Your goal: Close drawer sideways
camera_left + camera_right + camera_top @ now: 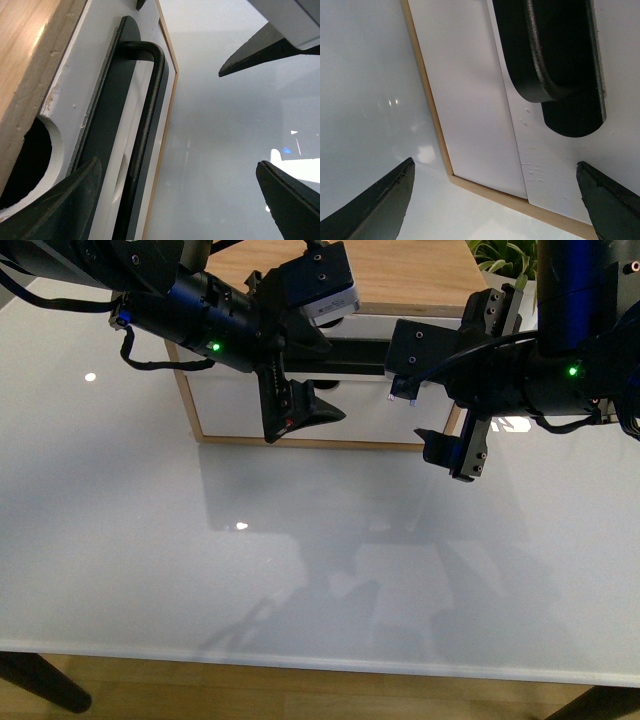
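The drawer [375, 327] sits in the top of a wood-framed cabinet at the back, mostly hidden by both arms; its black bar handle [355, 358] shows between them. In the left wrist view the handle [147, 130] runs along the white front, with the semicircular notch [30, 165] beside it. My left gripper [300, 420] is open and empty in front of the drawer's left part, one finger [60, 210] over the front panel. My right gripper [452, 452] is open and empty at the cabinet's right front corner. The right wrist view shows the handle's end [555, 60].
Below the drawer is a plain white handleless front [230, 405], also seen in the right wrist view [465, 100], edged by the light wood frame [427, 100]. The cabinet stands on a glossy white table [300, 580]. A green plant [500, 255] is behind at the right.
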Tool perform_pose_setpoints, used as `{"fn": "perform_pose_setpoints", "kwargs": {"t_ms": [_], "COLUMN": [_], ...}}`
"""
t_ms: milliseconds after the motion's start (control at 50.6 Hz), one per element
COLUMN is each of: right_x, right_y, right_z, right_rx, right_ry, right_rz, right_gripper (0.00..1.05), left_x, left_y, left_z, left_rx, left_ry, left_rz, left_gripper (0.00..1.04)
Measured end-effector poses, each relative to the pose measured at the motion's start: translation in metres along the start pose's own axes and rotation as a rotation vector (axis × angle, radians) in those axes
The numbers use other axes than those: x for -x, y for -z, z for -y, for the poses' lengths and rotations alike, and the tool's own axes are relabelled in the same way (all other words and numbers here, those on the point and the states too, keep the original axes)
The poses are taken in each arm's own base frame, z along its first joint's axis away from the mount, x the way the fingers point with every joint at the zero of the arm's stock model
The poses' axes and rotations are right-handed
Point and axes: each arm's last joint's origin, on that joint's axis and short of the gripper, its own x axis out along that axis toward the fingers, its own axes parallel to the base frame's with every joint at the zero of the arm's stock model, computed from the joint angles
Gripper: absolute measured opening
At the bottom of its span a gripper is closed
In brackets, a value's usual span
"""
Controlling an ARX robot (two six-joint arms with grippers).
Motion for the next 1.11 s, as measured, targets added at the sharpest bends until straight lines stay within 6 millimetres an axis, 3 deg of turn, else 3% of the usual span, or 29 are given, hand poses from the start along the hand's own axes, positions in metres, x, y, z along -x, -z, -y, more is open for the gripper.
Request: {"fn": "perform_pose_setpoints", "kwargs": {"t_ms": [217, 415, 671, 889, 968, 1027, 1106], "right_x": [0.008, 0.043, 0.095, 0.15, 0.187, 0.216, 0.233], "right_y": [0.005, 0.008, 0.013, 0.03, 0.036, 0.04, 0.04], "right_z": [-0.007, -0.005, 0.012, 0.014, 0.019, 0.017, 0.003], "right_rx": [-0.009, -0.05, -0.185, -0.426, -0.637, -0.849, -1.038], "right_ry": [-0.022, 0.0, 0.131, 0.3, 0.48, 0.683, 0.707], "right_rz": [0.02, 0.07, 0.129, 0.148, 0.16, 0.198, 0.278], "right_gripper": [0.96, 0.96, 0.96, 0.96, 0.95, 0.82, 0.64], "left_x": [0.005, 0.028, 0.095, 0.177, 0.219, 0.238, 0.247], "left_y": [-0.002, -0.001, -0.028, -0.028, -0.025, -0.031, -0.032], "left_z": [0.003, 0.022, 0.012, 0.013, 0.027, 0.047, 0.075], "left_rx": [-0.003, 0.043, 0.16, 0.435, 0.613, 0.648, 0.675], "left_ry": [0.007, -0.027, -0.311, -0.601, -0.723, -1.042, -1.21], "left_rz": [0.026, 0.071, 0.188, 0.298, 0.362, 0.335, 0.307], "left_gripper": [0.96, 0.96, 0.96, 0.96, 0.96, 0.82, 0.65]}}
